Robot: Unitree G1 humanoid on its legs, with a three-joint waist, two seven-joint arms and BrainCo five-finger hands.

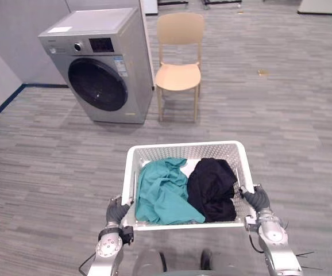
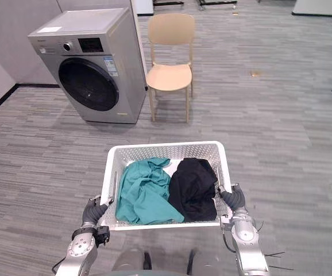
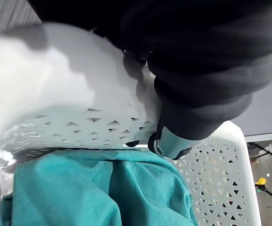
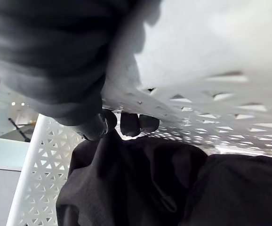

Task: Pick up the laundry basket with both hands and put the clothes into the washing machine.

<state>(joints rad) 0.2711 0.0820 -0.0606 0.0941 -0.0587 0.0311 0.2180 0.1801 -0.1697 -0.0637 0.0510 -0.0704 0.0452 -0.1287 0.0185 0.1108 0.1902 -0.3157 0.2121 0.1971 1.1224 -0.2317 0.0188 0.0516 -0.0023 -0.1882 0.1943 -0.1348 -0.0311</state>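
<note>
Grey carpet floor point(image 1: 281, 115) had one washing machine point(image 1: 100, 63) and one chair point(image 1: 179, 75) beside it. One white perforated laundry basket point(image 1: 183, 145), well apart from them, held one teal garment point(image 1: 163, 195) and one black garment point(image 1: 212, 190). The left hand point(image 1: 118, 211) and right hand point(image 1: 257, 198) each gripped a side rim.

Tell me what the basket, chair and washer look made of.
Basket: probably white plastic, matte, moulded with triangular perforations. Chair: pale beige, smooth, wood or plastic; cannot tell which. Washer: silver-grey casing, likely painted metal, with a dark glossy round door.
</note>
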